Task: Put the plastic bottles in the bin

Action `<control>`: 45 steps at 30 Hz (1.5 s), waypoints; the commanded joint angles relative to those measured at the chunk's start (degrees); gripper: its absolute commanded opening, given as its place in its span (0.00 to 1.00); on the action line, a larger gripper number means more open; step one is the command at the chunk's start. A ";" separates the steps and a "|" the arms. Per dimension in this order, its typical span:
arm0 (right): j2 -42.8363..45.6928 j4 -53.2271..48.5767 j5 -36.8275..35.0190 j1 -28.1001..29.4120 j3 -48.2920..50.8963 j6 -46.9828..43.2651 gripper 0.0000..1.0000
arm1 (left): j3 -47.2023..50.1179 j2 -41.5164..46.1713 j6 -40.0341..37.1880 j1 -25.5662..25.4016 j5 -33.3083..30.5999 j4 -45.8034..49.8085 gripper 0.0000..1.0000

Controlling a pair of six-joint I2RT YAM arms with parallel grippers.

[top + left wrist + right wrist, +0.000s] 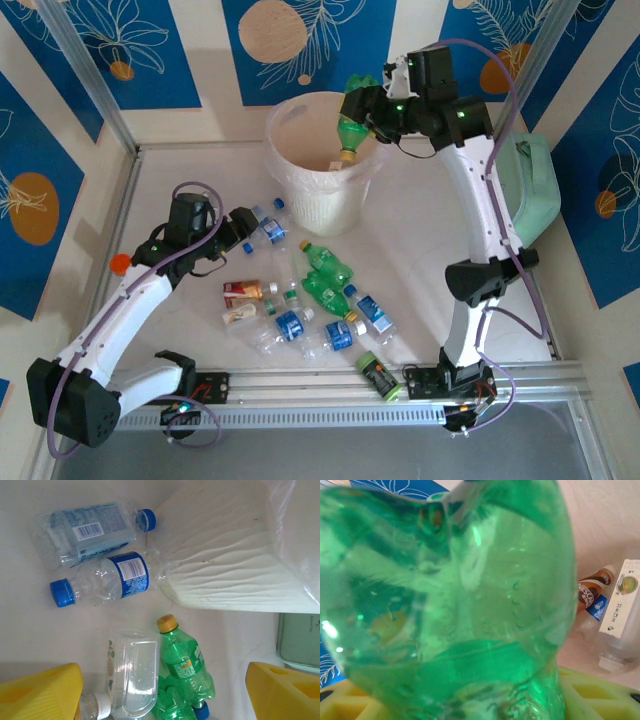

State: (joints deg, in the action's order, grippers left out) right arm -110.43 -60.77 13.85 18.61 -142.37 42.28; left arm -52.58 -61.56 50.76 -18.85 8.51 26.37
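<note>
**Green bottle held over the bin**

Toward the table's (420,230) near edge: loose plastic bottles (300,312). Just beyond: left gripper (243,228) spread wide, empty, beside two blue-capped bottles (102,579). Toward the far edge: right gripper (362,112) clenched on a green bottle (350,136), cap down over the bin (300,195).

- Left arm (130,300) reaches low and forward from its base, elbow high above the table; left gripper (247,228) has its fingers spread wide.
- Right arm (480,180) is raised, wrist turned leftward; right gripper (362,108) is clamped on a green bottle (349,133), cap down.
</note>
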 commanded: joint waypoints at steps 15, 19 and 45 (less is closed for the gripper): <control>-9.56 0.07 5.42 -3.93 -8.32 3.58 0.81 | -3.01 0.00 -6.38 2.55 -2.99 7.71 0.91; -7.72 -2.41 5.36 -3.93 -10.13 3.13 0.83 | -3.21 -0.85 -8.92 3.85 -2.45 7.74 0.92; 47.23 11.71 -6.72 2.13 63.01 0.62 0.85 | -19.53 -33.23 -33.60 5.69 -1.82 3.95 1.00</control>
State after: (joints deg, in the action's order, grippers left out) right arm -64.29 -51.22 6.81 20.97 -80.86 41.01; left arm -69.10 -92.42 22.06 -13.82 7.05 30.44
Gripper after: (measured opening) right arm 0.855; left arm 0.994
